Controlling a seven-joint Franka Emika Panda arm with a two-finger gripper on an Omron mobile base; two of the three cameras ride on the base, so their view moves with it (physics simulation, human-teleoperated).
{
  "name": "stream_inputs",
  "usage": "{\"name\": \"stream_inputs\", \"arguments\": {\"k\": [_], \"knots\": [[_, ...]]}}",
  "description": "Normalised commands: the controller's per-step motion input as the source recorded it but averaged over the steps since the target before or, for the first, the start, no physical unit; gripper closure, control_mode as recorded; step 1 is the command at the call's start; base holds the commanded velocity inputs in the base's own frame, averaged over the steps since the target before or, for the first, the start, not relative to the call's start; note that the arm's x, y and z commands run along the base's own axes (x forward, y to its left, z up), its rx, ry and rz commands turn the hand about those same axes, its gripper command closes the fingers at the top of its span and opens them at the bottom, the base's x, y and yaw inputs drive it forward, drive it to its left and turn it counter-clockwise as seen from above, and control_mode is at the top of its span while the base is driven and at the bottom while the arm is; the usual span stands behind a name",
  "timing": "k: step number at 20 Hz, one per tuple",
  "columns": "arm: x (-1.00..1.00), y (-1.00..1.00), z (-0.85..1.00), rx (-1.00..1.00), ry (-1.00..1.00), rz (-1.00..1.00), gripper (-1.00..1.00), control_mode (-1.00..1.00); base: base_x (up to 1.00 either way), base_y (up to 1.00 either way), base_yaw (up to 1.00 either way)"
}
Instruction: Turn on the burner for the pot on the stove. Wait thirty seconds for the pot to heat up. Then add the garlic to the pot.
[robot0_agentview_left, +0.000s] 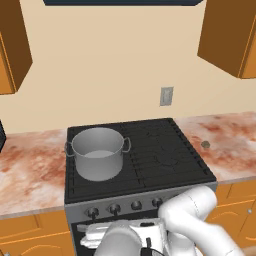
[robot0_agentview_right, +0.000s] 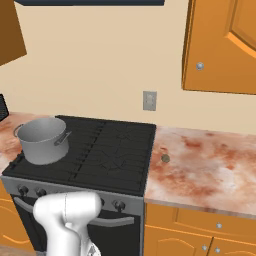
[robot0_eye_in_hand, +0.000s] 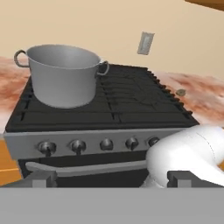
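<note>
Nothing done: pincer released before stove knobs, garlic on surface, pot empty.

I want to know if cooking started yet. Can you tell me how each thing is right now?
Grey metal stockpot: upright on the stove's front-left burner, no lid.
Black grated stove: no flame showing, oven door shut.
Tiny grey-tan garlic bulb: lying on the counter right of the stove, not in the pot.
Two-finger gripper: open, holding nothing, in front of the knobs.
</note>
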Motion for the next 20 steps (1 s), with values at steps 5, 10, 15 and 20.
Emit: {"name": "stream_inputs", "arguments": {"k": [5, 10, 15, 20], "knots": [[0.01, -0.28, -0.95, -0.1, -0.26, 0.28, -1.0, -1.0, 0.0, 0.0, 0.0], [0.06, -0.55, -0.75, -0.07, -0.36, 0.3, -1.0, -1.0, 0.0, 0.0, 0.0], [0.2, -0.32, -0.61, 0.0, -0.19, 0.26, -1.0, -1.0, 0.0, 0.0, 0.0], [0.54, -0.01, -0.3, 0.04, -0.09, 0.16, -1.0, -1.0, 0.0, 0.0, 0.0]]}}
